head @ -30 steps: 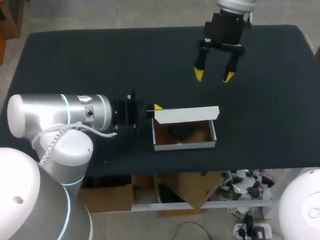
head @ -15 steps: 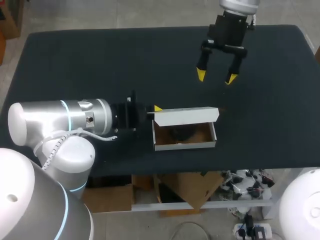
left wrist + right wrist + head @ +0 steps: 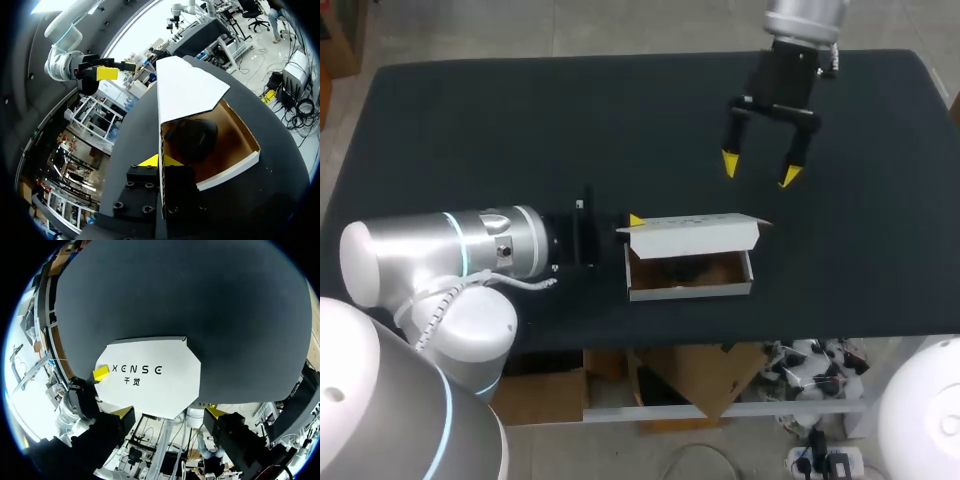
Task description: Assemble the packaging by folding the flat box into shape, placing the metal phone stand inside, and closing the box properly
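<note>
Black table [image 3: 470, 110] is carrying everything: at its left, the left gripper [image 3: 161, 167] is clamping its fingers on the left end of the white lid [image 3: 185, 90], which is leaning over the open box [image 3: 690, 291]. Inside the box the dark stand [image 3: 192, 137] is lying on the brown floor. Further right, behind the box, the right gripper [image 3: 760, 170] is hovering with fingers apart, touching nothing.

From my head camera I see one piece of furniture, the table [image 3: 520, 120], its top covered in dark, matte cloth with rounded far corners; light falls evenly across the table, raising almost no glare
</note>
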Motion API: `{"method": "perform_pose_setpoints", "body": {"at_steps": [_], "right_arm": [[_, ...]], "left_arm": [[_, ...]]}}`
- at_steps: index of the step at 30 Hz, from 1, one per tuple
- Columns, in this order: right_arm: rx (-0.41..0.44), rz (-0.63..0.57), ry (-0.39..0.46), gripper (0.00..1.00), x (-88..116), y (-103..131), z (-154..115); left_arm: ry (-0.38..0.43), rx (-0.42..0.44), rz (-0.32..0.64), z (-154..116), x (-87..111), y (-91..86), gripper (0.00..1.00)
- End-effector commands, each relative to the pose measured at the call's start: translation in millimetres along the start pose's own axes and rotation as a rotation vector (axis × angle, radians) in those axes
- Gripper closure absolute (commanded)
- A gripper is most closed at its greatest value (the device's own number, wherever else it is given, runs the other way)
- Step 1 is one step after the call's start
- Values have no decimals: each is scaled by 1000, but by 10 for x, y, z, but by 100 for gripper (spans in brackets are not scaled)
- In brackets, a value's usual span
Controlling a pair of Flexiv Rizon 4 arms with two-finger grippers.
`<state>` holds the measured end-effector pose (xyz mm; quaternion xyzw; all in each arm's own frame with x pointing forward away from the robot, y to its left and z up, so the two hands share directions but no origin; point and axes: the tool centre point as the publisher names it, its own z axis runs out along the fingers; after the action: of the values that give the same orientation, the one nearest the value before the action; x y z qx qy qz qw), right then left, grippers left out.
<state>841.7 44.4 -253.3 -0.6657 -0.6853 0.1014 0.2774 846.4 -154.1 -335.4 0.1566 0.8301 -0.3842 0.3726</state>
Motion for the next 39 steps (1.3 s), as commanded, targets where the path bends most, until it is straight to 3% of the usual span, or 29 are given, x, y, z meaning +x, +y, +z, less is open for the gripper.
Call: {"method": "perform_pose_setpoints", "body": {"at_steps": [1, 4, 8, 22, 39], "right_arm": [[2, 7, 15, 33, -66, -24, 66], [9, 11, 25, 51, -82, -30, 143], [19, 18, 32, 57, -98, -26, 234], [5, -16, 64, 57, -156, 26, 532], [-36, -71, 77, 57, -139, 52, 638]], "left_arm": [[-30, 3, 7, 42, 78, -8, 100], [-39, -3, 21, 43, 99, -14, 100], [-51, 1, 31, 33, 116, -15, 100], [-81, 5, 56, 20, 161, 25, 100], [-89, 2, 70, 52, 197, 54, 100]]}}
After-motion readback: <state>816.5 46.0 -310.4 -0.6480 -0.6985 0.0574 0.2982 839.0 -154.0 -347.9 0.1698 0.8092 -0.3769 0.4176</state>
